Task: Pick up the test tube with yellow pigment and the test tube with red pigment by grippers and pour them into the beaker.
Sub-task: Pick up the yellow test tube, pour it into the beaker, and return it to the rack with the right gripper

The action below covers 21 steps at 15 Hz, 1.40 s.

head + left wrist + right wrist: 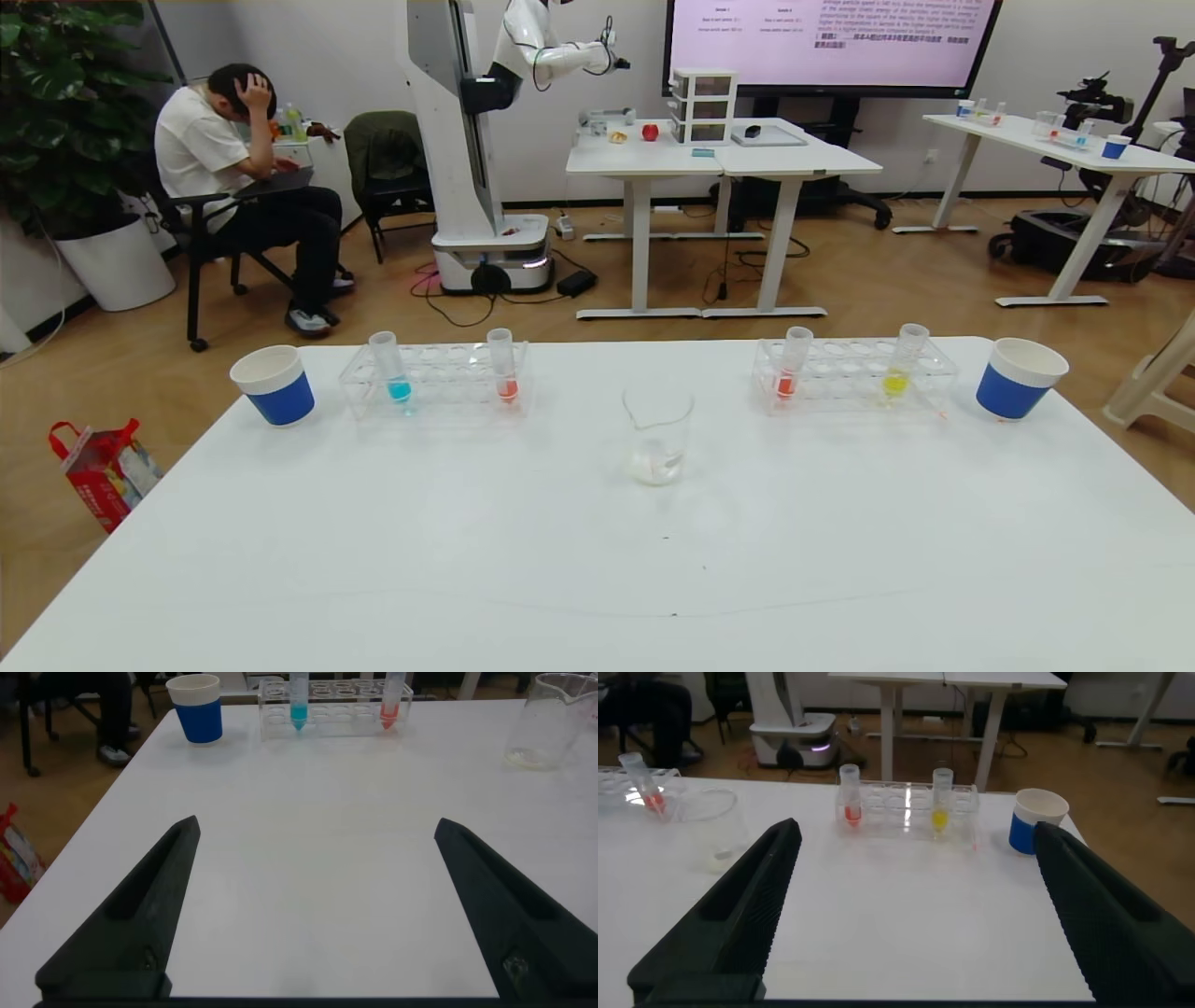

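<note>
The clear beaker (pixel 657 429) stands mid-table, between two clear racks. The right rack (pixel 854 375) holds the yellow tube (pixel 904 361) and a red tube (pixel 792 364). The left rack (pixel 434 378) holds a second red tube (pixel 503 366) and a blue-liquid tube (pixel 391 368). Neither gripper shows in the head view. My left gripper (pixel 318 835) is open over bare table, well short of the left rack (pixel 336 709). My right gripper (pixel 915 835) is open and empty, facing the yellow tube (pixel 940 803) and red tube (pixel 850 798) from a distance. The beaker (pixel 710 831) also shows there.
Blue-and-white paper cups stand at the far left (pixel 274 384) and far right (pixel 1019 377) of the white table (pixel 597 560). Beyond the table's far edge are a seated person, another robot and more tables.
</note>
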Available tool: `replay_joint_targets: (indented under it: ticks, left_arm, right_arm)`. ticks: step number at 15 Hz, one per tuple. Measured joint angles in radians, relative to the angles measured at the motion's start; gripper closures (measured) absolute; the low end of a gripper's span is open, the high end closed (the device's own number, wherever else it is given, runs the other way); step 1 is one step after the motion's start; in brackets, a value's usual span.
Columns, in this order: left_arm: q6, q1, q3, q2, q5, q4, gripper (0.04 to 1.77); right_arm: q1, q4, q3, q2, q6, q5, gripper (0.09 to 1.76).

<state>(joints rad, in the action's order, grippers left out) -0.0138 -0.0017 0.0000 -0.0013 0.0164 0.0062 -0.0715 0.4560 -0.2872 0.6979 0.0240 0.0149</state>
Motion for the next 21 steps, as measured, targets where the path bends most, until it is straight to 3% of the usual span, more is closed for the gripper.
replay_joint_targets:
  ticks: [8,14,21]
  left_arm:
    - [0.0,0.0,0.0,0.0,0.0,0.0,0.06]
    - [0.0,0.0,0.0,0.0,0.0,0.0,0.06]
    - [0.0,0.0,0.0,0.0,0.0,0.0,0.06]
  right_arm:
    - [0.017,0.533,-0.117,0.714,0.011,0.05,0.13]
    - [0.063,0.745,-0.315,1.16,0.011,0.065,0.13]
    - [0.132,0.973,-0.417,1.476,0.008,0.061,0.13]
